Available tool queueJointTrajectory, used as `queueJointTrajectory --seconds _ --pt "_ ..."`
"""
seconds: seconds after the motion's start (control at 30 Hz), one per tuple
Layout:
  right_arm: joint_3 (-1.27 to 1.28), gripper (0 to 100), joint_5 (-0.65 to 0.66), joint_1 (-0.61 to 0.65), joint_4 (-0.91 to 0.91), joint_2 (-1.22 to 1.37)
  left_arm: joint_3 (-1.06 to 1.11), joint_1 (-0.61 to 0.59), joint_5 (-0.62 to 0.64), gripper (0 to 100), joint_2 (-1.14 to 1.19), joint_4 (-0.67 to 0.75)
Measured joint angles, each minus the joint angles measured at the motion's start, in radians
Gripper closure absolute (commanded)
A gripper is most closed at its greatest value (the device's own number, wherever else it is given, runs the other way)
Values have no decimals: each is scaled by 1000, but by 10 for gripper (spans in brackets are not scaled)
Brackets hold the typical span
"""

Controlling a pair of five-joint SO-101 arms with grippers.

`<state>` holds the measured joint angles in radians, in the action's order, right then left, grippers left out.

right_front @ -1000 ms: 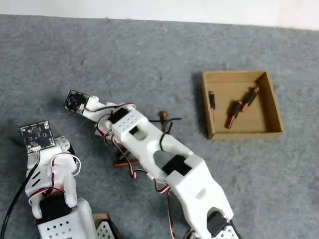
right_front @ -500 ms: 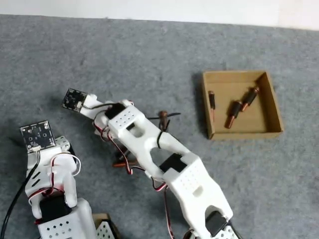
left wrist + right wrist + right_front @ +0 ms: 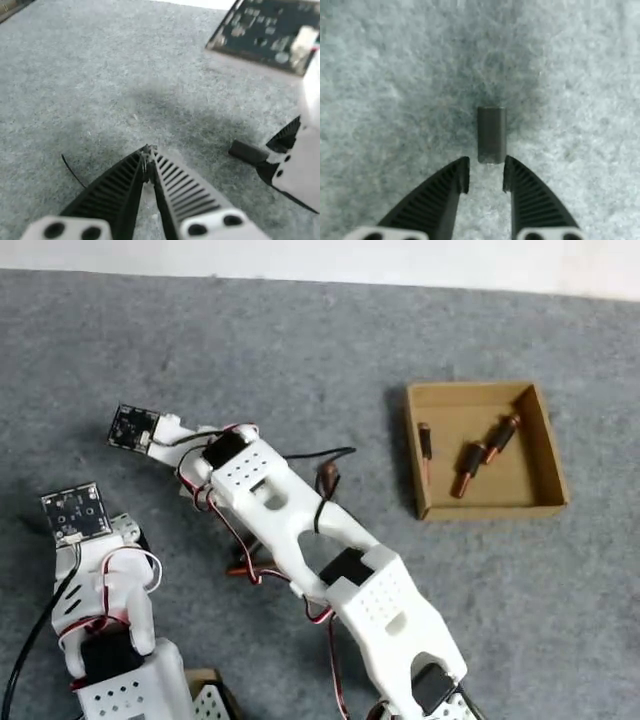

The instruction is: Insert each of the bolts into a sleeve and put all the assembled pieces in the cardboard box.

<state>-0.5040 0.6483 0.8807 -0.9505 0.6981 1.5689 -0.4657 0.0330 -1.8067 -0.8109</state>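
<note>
Sleeve [image 3: 491,134] count one, lying flat, long axis in line with the right gripper [image 3: 485,165], jaws slightly apart; left gripper [image 3: 148,150] jaws together; cardboard box [image 3: 490,508] holds three assembled pieces [image 3: 467,468].

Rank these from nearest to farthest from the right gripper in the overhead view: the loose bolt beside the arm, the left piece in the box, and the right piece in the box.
1. Loose bolt, beside the right arm; nearest the right gripper, which is beneath the camera board at upper left.
2. Left piece, along the cardboard box's left wall.
3. Right piece, toward the box's far right corner.
</note>
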Motion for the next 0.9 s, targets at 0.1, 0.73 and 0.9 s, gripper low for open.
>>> queueJointTrajectory --seconds 0.1,0.73,0.9 --pt "0 896 8 17 2 0 3 0 0 993 0 17" --pt "-267 896 8 14 -37 281 3 0 0 993 0 25" --pt "-370 896 0 14 -71 345 3 0 0 993 0 25"
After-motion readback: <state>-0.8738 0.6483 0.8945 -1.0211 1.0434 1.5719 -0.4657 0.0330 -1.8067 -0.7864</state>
